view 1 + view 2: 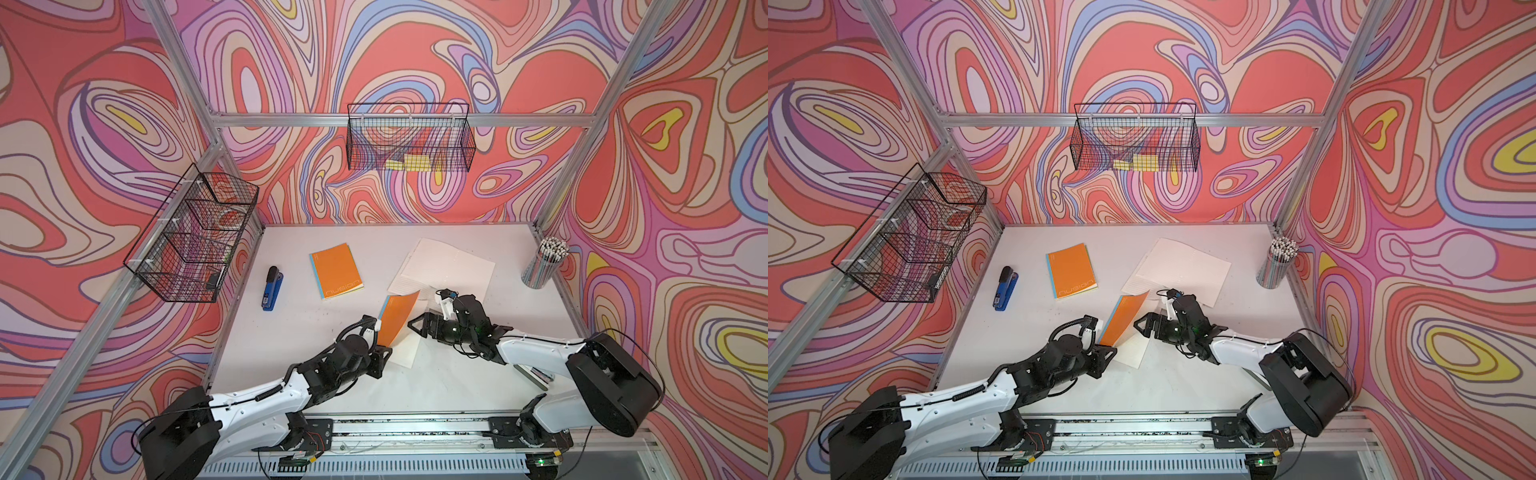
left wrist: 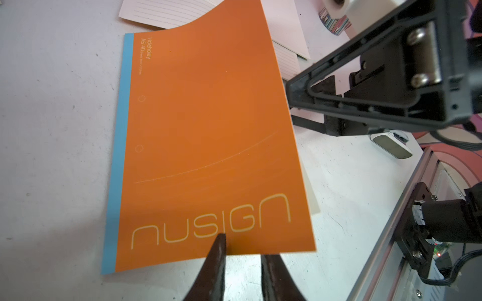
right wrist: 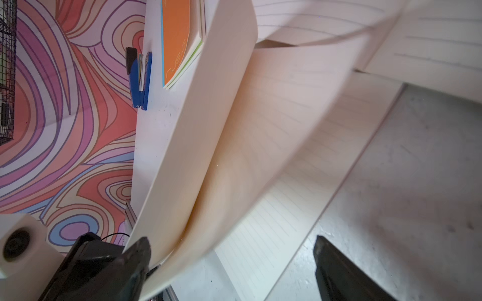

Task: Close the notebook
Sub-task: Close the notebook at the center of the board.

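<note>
Standing cover, top view: the notebook (image 1: 405,352) lies at the front middle of the table (image 1: 291,353), its orange cover (image 1: 397,318) tilted up between the arms.
Top view, tools: the left gripper (image 1: 385,352) is at the cover's lower edge and the right gripper (image 1: 417,325) is just beside the cover.
Left wrist: the left gripper (image 2: 242,247) is part open at the cover's edge, its fingers apart.
Right wrist: the right gripper (image 3: 229,241) is spread wide, with lined pages curling between its fingers.

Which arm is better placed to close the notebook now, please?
Left: the left gripper is at the raised orange cover and could fold it onto the pages; the right gripper is open, holding nothing.
</note>
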You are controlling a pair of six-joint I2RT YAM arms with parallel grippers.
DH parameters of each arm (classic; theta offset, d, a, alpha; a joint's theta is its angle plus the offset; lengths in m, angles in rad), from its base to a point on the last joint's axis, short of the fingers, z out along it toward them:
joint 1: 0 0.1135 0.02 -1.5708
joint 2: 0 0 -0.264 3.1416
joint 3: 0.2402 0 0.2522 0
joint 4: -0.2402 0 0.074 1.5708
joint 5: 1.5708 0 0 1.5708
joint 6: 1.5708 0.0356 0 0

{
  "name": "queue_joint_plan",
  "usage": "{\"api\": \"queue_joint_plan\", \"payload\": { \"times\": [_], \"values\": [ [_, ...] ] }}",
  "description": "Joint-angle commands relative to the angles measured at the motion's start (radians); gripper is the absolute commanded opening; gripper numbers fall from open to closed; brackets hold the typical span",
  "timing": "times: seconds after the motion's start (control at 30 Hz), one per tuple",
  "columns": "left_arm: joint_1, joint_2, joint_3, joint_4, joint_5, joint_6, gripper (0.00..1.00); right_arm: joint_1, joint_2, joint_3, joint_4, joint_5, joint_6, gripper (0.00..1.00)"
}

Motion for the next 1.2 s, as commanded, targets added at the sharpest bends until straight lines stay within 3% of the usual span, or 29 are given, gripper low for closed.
{"api": "queue_joint_plan", "payload": {
  "times": [0.0,0.47,0.67,1.0,1.17],
  "values": [
    [-0.007,0.027,-0.014,0.066,0.012,-0.001,0.26,0.006,-0.037,0.006,-0.074,0.03,-0.026,0.99],
    [-0.026,0.159,0.028,0.144,0.091,-0.002,0.25,0.005,-0.079,0.079,-0.151,0.041,-0.052,0.98],
    [-0.045,0.208,0.047,0.176,0.131,-0.005,0.47,0.006,-0.079,0.093,-0.155,0.036,-0.053,0.98],
    [-0.052,0.257,0.069,0.189,0.221,0.004,0.65,0.005,-0.088,0.103,-0.167,0.037,-0.058,0.98],
    [-0.063,0.309,0.078,0.203,0.219,0.003,0.7,0.005,-0.078,0.106,-0.152,0.028,-0.052,0.98]
  ]
}}
